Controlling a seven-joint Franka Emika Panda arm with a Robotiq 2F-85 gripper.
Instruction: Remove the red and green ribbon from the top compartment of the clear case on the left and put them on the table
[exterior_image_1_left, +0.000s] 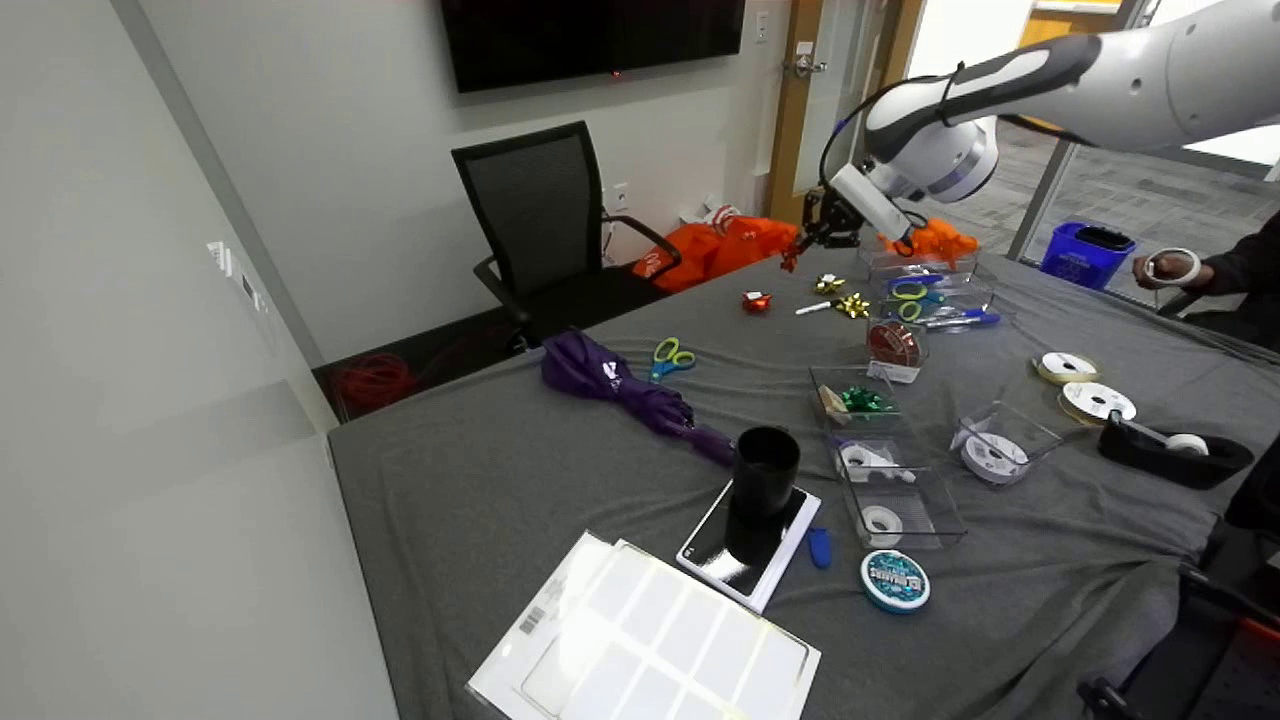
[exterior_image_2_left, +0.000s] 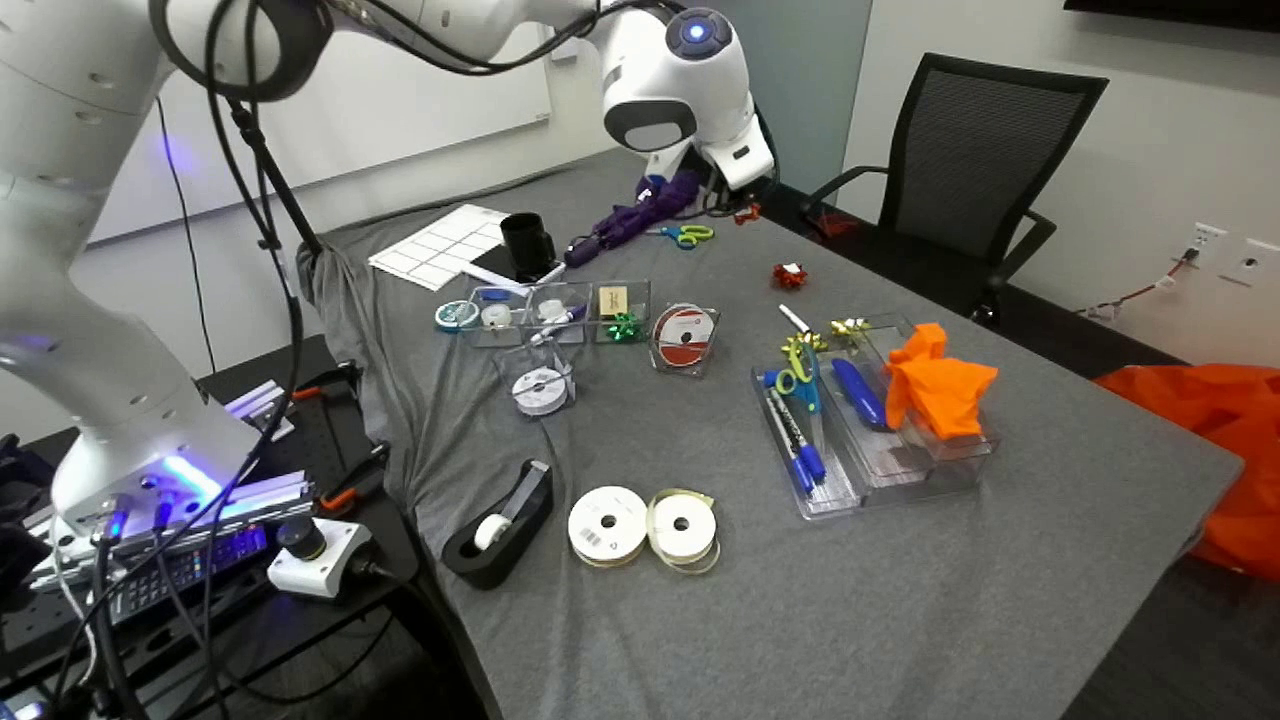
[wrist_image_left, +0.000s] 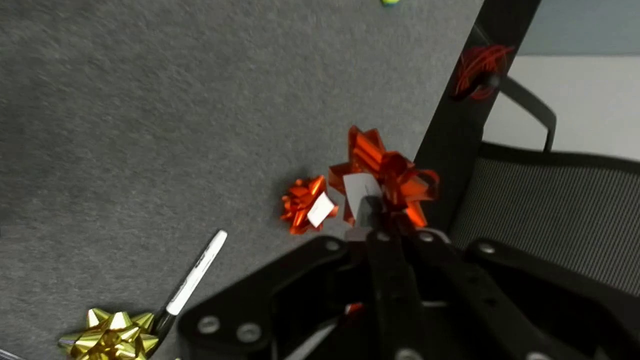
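Note:
My gripper (exterior_image_1_left: 803, 241) is shut on a red ribbon bow (wrist_image_left: 392, 172) with a white tag, held above the edge of the grey table (exterior_image_1_left: 480, 500). The held bow also shows in an exterior view (exterior_image_2_left: 746, 214). A second red ribbon bow (wrist_image_left: 302, 207) lies on the table below and beside it, also seen in both exterior views. The green ribbon bow (exterior_image_1_left: 866, 401) sits in the end compartment of the clear case (exterior_image_1_left: 935, 500), beside a small tan block; it also shows in an exterior view (exterior_image_2_left: 623, 327). The fingertips are partly hidden by the held bow.
Gold bows (wrist_image_left: 112, 337) and a white marker (wrist_image_left: 197, 272) lie near the second red bow. A clear organizer (exterior_image_2_left: 915, 485) holds pens, scissors and an orange cloth. A purple umbrella (exterior_image_1_left: 625, 390), scissors (exterior_image_1_left: 671, 360), a black cup (exterior_image_1_left: 766, 470) and ribbon spools (exterior_image_2_left: 608, 525) stand around. A chair (exterior_image_1_left: 530, 210) is beyond the edge.

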